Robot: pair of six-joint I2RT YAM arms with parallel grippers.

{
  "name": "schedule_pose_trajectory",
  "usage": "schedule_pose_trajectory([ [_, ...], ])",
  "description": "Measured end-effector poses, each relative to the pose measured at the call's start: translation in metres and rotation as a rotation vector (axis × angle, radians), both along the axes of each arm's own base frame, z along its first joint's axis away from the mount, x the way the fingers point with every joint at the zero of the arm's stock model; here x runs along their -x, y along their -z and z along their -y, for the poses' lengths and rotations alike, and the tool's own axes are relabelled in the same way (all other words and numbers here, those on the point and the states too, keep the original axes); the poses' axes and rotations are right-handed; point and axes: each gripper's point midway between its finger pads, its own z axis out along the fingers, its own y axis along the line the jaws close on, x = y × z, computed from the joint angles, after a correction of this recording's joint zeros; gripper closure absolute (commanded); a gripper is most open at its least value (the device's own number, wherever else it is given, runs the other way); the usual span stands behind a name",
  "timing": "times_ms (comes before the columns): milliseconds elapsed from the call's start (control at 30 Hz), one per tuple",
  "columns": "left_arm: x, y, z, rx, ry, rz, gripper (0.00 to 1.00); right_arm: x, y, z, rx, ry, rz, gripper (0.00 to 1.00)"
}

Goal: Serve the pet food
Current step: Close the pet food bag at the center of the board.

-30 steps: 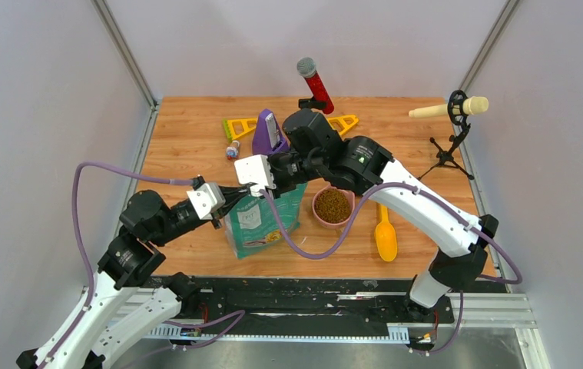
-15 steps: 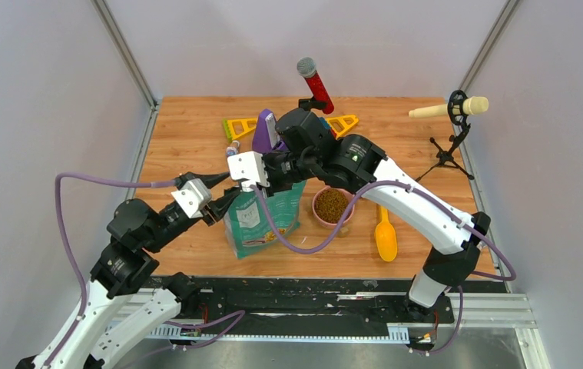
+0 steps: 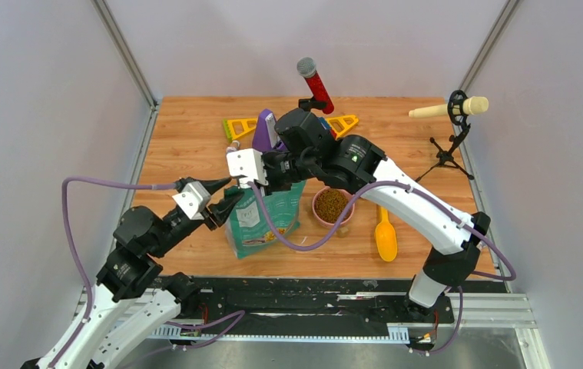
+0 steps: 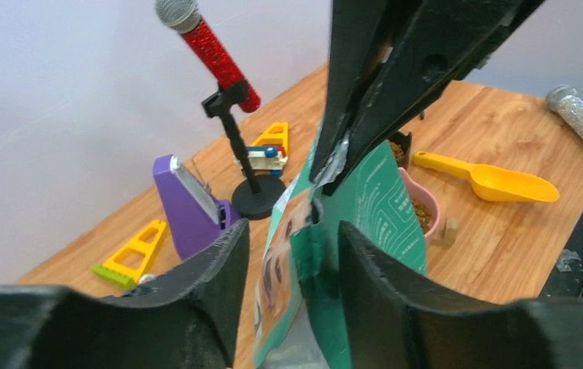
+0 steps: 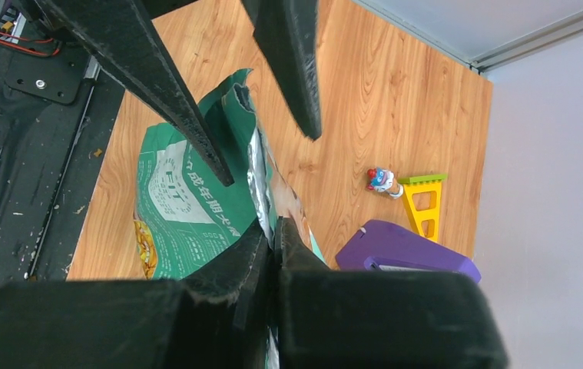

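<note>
The teal-green bag [image 3: 263, 219] stands upright at the table's middle. My right gripper [image 3: 261, 178] is shut on its open top edge, as the right wrist view [image 5: 276, 229] also shows, with the bag [image 5: 184, 204] hanging below. My left gripper [image 3: 226, 196] is open at the bag's left side. In the left wrist view the left gripper [image 4: 294, 231] has the bag's torn edge [image 4: 315, 223] between its spread fingers, not pinched. Brown pet food [image 3: 333, 204] fills a pink bowl [image 3: 317, 214] right of the bag. The bag's inside is hidden.
A yellow scoop [image 3: 385, 234] lies right of the bowl. Behind the bag stand a purple object [image 3: 261, 132], a red microphone on a stand [image 3: 315, 83] and yellow toys [image 3: 238, 127]. A cream microphone on a tripod [image 3: 449, 111] stands at the far right.
My left gripper has opened and let go of the bag's top. My right gripper keeps hold of the bag's top.
</note>
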Motion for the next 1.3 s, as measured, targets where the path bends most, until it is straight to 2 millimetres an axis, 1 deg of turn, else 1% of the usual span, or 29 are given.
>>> schedule_pose_trajectory([
  [33,0.000,0.001,0.002,0.000,0.009,-0.005,0.74,0.000,0.000,0.000,0.000,0.000,0.000,0.92],
  [67,0.002,0.002,0.006,-0.005,0.032,-0.008,0.92,0.000,0.000,0.000,-0.001,0.000,0.000,0.89],
  [133,0.003,0.004,0.011,-0.011,0.060,-0.021,1.00,-0.001,-0.001,-0.001,-0.005,0.001,0.002,0.83],
  [300,0.001,0.005,0.018,-0.032,0.084,-0.029,1.00,-0.001,-0.007,-0.005,-0.034,-0.007,0.009,0.67],
  [367,0.003,0.006,0.019,-0.036,0.100,-0.025,1.00,0.000,-0.009,-0.007,-0.044,-0.014,0.009,0.66],
  [400,0.004,0.006,0.020,-0.038,0.106,-0.022,1.00,0.000,-0.009,-0.008,-0.047,-0.016,0.009,0.69],
  [467,0.007,0.005,0.020,-0.046,0.117,-0.013,1.00,0.001,-0.010,-0.008,-0.049,-0.021,0.007,0.79],
  [533,0.010,0.005,0.018,-0.051,0.124,-0.004,1.00,0.004,-0.008,-0.008,-0.046,-0.032,0.000,0.99],
  [567,0.012,0.005,0.017,-0.052,0.128,0.001,1.00,0.005,-0.007,-0.008,-0.043,-0.039,-0.003,1.00],
  [733,0.019,0.006,0.013,-0.055,0.134,0.025,1.00,0.014,-0.005,-0.008,-0.019,-0.066,-0.028,1.00],
  [767,0.019,0.006,0.013,-0.056,0.133,0.026,1.00,0.015,-0.004,-0.009,-0.014,-0.069,-0.029,0.98],
  [833,0.020,0.007,0.012,-0.056,0.130,0.026,1.00,0.015,-0.003,-0.009,-0.009,-0.068,-0.028,0.81],
  [867,0.020,0.006,0.011,-0.056,0.129,0.027,1.00,0.015,-0.003,-0.009,-0.007,-0.066,-0.027,0.76],
  [900,0.020,0.006,0.011,-0.055,0.129,0.029,1.00,0.013,-0.003,-0.008,-0.002,-0.055,-0.021,0.74],
  [967,0.021,0.007,0.010,-0.055,0.127,0.028,1.00,0.007,0.000,-0.005,0.015,-0.026,-0.007,0.75],
  [1000,0.021,0.007,0.009,-0.055,0.124,0.029,1.00,0.003,0.002,-0.004,0.022,-0.012,0.001,0.81],
  [1033,0.021,0.008,0.008,-0.054,0.119,0.030,1.00,0.001,0.003,-0.003,0.027,-0.002,0.005,0.94],
  [1067,0.021,0.007,0.007,-0.053,0.110,0.030,1.00,0.000,0.005,-0.003,0.034,0.005,0.005,1.00],
  [1267,0.019,0.007,0.002,-0.048,0.086,0.036,1.00,0.000,0.008,-0.002,0.042,0.006,0.003,1.00],
  [1300,0.019,0.007,0.002,-0.048,0.080,0.036,1.00,0.000,0.008,-0.003,0.041,0.006,0.004,0.96],
])
